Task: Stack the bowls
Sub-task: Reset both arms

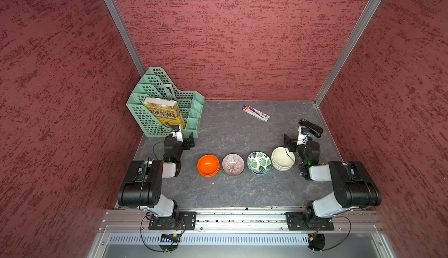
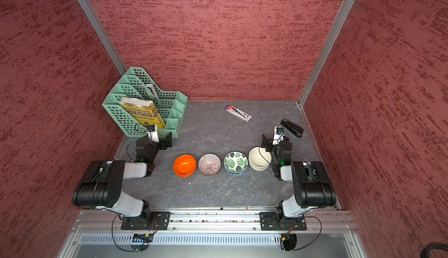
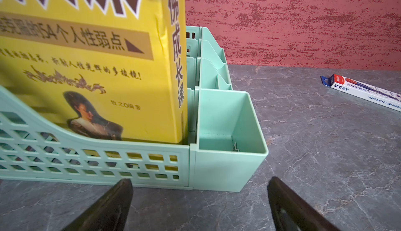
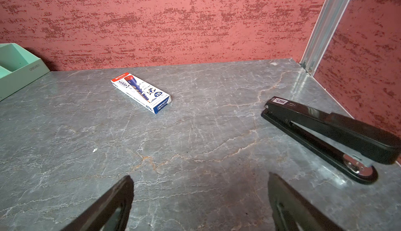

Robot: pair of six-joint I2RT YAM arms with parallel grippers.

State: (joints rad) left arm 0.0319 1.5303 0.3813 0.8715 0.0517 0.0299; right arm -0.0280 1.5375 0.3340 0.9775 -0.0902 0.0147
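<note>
The bowls stand in a row across the middle of the table in both top views. From left to right they are glossy orange (image 1: 208, 165), pale purple striped (image 1: 233, 164), white with green leaves (image 1: 259, 162) and plain cream (image 1: 282, 158). The orange and cream ones each sit nested in a matching bowl, the leaf one in a blue-rimmed bowl. My left gripper (image 1: 191, 142) hangs open behind the orange bowl, facing the green organizer, with bare table between its fingers (image 3: 121, 197). My right gripper (image 1: 287, 141) is open just behind the cream bowls, nothing between its fingers (image 4: 280, 197). Neither wrist view shows any bowl.
A green file organizer (image 1: 157, 94) holding a yellow book (image 1: 162, 112) stands at the back left, close in front of the left gripper (image 3: 199, 188). A pencil box (image 1: 255, 113) lies at the back centre. A black stapler (image 1: 311, 128) lies near the right wall, beside the right gripper (image 4: 200, 188).
</note>
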